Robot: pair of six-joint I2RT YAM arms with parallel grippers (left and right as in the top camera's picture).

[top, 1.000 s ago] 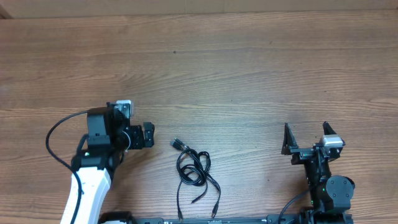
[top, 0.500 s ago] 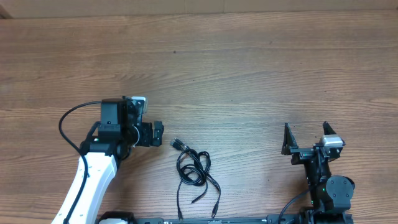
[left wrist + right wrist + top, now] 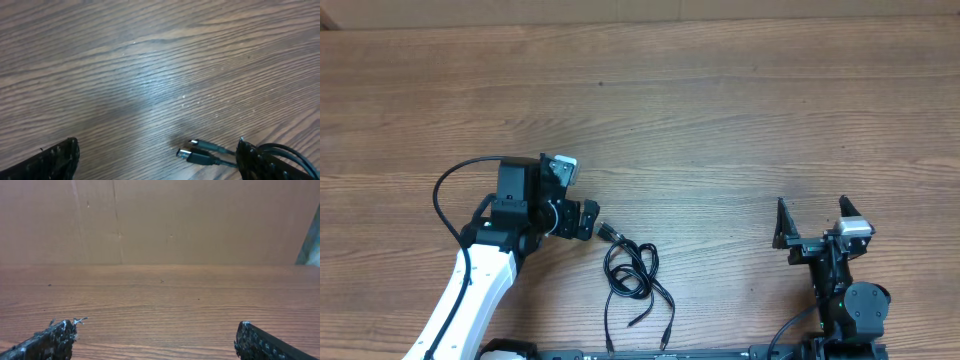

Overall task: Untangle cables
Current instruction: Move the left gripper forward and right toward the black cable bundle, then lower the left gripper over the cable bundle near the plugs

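Note:
The cables (image 3: 627, 282) lie as a small black tangle of loops on the wooden table near its front edge. Their two upper plug ends (image 3: 606, 231) point up-left, and other loose ends trail toward the front edge. My left gripper (image 3: 587, 221) is open, just left of those plugs and not touching them. In the left wrist view both plugs (image 3: 199, 155) lie on the wood between my fingers, close to the right fingertip (image 3: 255, 161), with cord loops (image 3: 296, 149) behind it. My right gripper (image 3: 811, 216) stands open far to the right, nothing between its fingers (image 3: 50, 341).
The wooden table (image 3: 720, 110) stretches bare to the back and sides. A plain brown wall (image 3: 160, 220) stands behind its far edge. My left arm's own thick black wire (image 3: 442, 195) arcs out to the left of the wrist.
My left arm has swung right and slightly back, bringing its open gripper up to the cables' plug ends. The cables and the right arm have not moved.

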